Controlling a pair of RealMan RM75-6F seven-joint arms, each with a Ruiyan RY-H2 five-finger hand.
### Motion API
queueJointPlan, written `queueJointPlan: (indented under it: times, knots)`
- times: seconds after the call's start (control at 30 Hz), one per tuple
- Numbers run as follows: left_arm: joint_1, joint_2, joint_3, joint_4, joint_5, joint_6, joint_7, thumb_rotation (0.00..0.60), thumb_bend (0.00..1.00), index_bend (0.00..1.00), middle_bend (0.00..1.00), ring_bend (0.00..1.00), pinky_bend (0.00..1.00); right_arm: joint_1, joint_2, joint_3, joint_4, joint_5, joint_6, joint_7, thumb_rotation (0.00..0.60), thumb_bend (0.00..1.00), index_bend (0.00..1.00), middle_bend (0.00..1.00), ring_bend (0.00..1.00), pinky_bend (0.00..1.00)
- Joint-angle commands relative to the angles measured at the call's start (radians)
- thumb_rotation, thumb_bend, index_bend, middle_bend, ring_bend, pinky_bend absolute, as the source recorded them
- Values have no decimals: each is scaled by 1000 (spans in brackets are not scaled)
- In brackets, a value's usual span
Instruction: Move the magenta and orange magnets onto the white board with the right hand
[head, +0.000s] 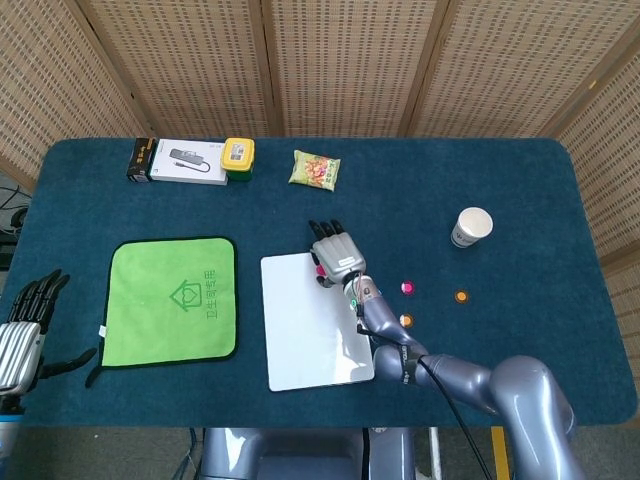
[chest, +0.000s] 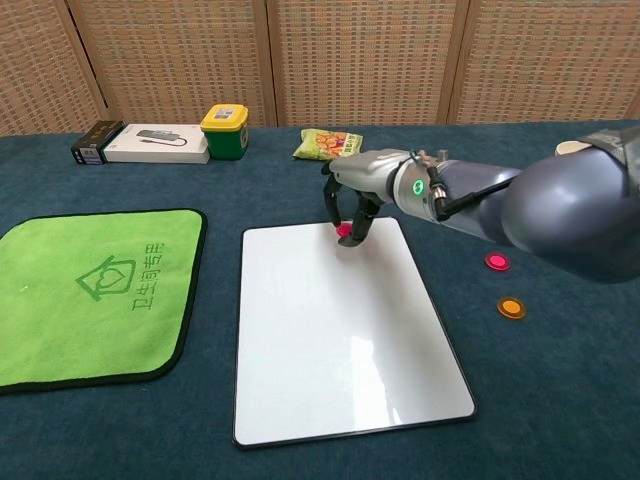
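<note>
Right hand (chest: 348, 214) pinching one magenta magnet (chest: 344, 230) over the top edge of the white board (chest: 340, 330), not yet released. So first magnet nearly placed, none confirmed down. Left on the counter (chest: 560, 400), right of the board: second magenta magnet (chest: 496, 262), orange magnet (chest: 511, 308), plus another orange magnet (head: 461, 296) further out in head view. Left hand (head: 28, 325) idle at the counter edge, fingers apart, holding nothing.

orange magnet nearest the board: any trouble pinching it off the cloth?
Probably fiddly: the orange magnet is a flat, low disc lying flush on the blue tablecloth, leaving little edge to pinch. It looks rigid and light, and may slide rather than roll.
</note>
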Motion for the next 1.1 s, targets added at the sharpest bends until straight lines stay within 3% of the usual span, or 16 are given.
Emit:
queueJointPlan:
  times: [0.03, 0.23, 0.4, 0.53, 0.8, 1.1]
  knots:
    - [0, 0, 0, 0, 0, 0, -1, 600, 11, 0, 0, 0, 0, 1, 19, -4, -24, 13, 13, -14, 600, 120, 245, 0, 0, 0]
    - [1, 0, 1, -1, 1, 1, -2, 600, 11, 0, 0, 0, 0, -48, 129, -35, -172, -6, 73, -25, 600, 129, 246, 0, 0, 0]
    - [1, 1, 2, -2, 4, 2, -4, 600, 12, 0, 0, 0, 0, -148, 248, -110, -298, -90, 160, 1, 600, 217, 378, 0, 0, 0]
    - [0, 1, 4, -2, 8, 2, -3, 600, 11, 0, 0, 0, 0, -215, 308, -159, -336, -142, 189, 49, 600, 260, 392, 0, 0, 0]
    - [-4, -1, 4, -6, 12, 0, 7, 600, 11, 0, 0, 0, 0, -297, 342, -213, -325, -219, 202, 138, 600, 263, 393, 0, 0, 0]
    - [-4, -2, 4, -8, 11, 1, 8, 600, 13, 0, 0, 0, 0, -333, 292, -218, -221, -271, 180, 217, 600, 311, 407, 0, 0, 0]
